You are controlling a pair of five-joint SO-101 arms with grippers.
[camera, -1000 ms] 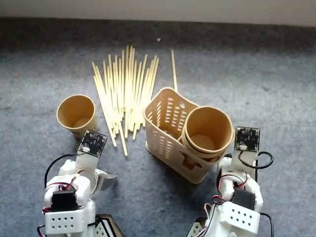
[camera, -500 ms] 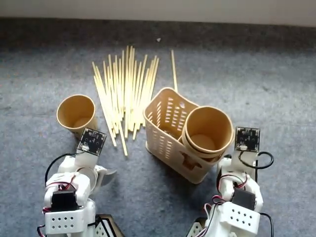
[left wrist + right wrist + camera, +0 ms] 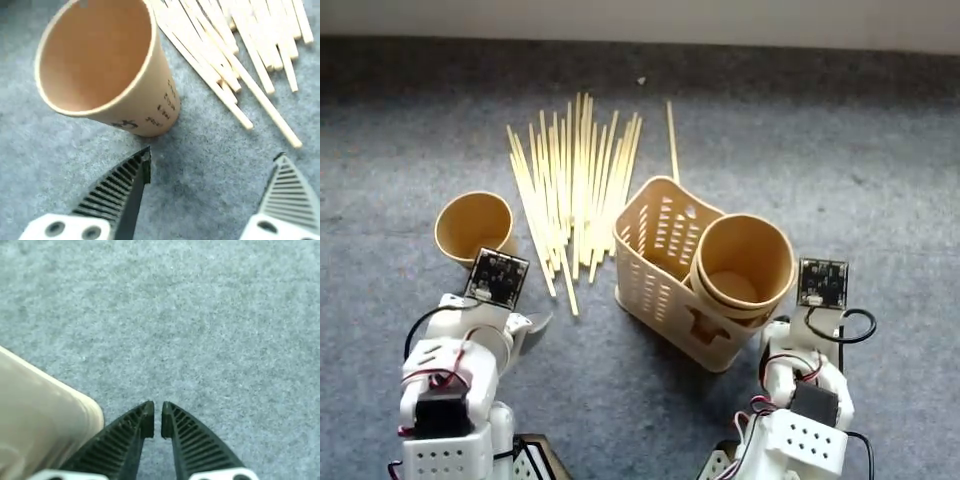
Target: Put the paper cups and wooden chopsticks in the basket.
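Observation:
A tan paper cup (image 3: pixel 473 227) (image 3: pixel 102 65) stands upright on the grey carpet at the left. My left gripper (image 3: pixel 212 160) is open just short of it, nothing between its fingers. Several wooden chopsticks (image 3: pixel 572 180) (image 3: pixel 240 55) lie fanned out on the carpet between the cup and the cream basket (image 3: pixel 670 262). Stacked paper cups (image 3: pixel 742 265) lean in the basket's near right corner. My right gripper (image 3: pixel 154 419) is shut over bare carpet, beside the basket's wall (image 3: pixel 40 415).
One stray chopstick (image 3: pixel 672 140) lies apart behind the basket. A dark strip and a pale wall run along the far edge. Open grey carpet spreads to the right of the basket.
The left arm has moved forward and a little left toward the loose cup. The right arm has not moved.

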